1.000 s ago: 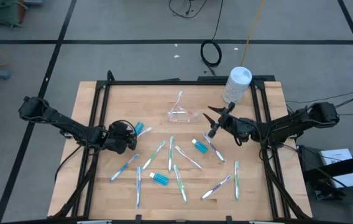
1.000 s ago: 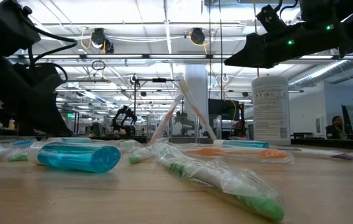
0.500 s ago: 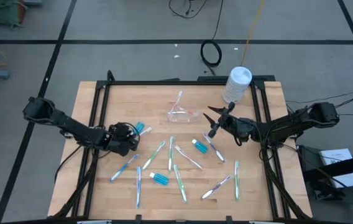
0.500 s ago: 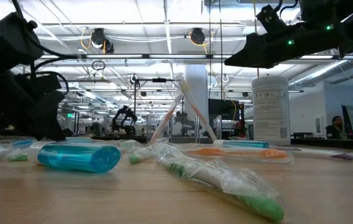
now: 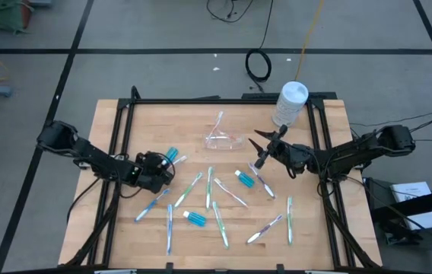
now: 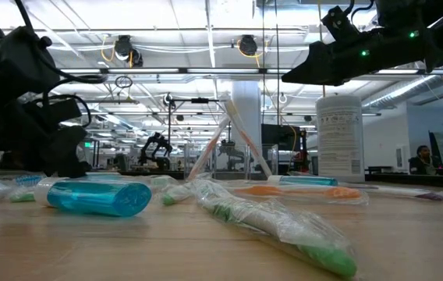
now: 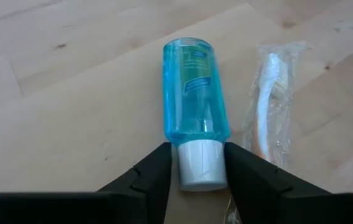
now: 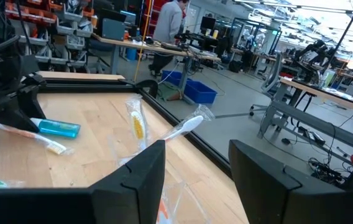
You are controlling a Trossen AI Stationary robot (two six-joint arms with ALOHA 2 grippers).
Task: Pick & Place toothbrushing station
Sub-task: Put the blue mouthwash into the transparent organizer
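Observation:
A blue white-capped tube (image 7: 195,87) lies on the wooden table, left of centre (image 5: 170,155), with a wrapped toothbrush (image 7: 270,93) beside it. My left gripper (image 7: 201,155) is low at the tube's cap end (image 5: 163,163), open, with one finger on each side of the white cap (image 7: 201,168). My right gripper (image 5: 258,148) hangs open and empty above the table, right of a clear cup (image 5: 223,141) with wrapped toothbrushes sticking out. Several wrapped toothbrushes (image 5: 217,217) and two more blue tubes (image 5: 195,219) lie scattered across the table. My left gripper has its fingers (image 7: 158,171) close against the two sides of the tube's white cap, coming slantwise down from above at its cap end. I cannot tell whether they touch it. The tube lies flat on the table.
A white round-lidded canister (image 5: 292,103) stands at the far right of the table. A black frame (image 5: 125,106) runs round the table's edges. In the low view a blue tube (image 6: 101,197) and a green wrapped toothbrush (image 6: 284,226) lie nearest.
My left gripper has come down a little at the blue tube's cap end. The tube has stayed where it was.

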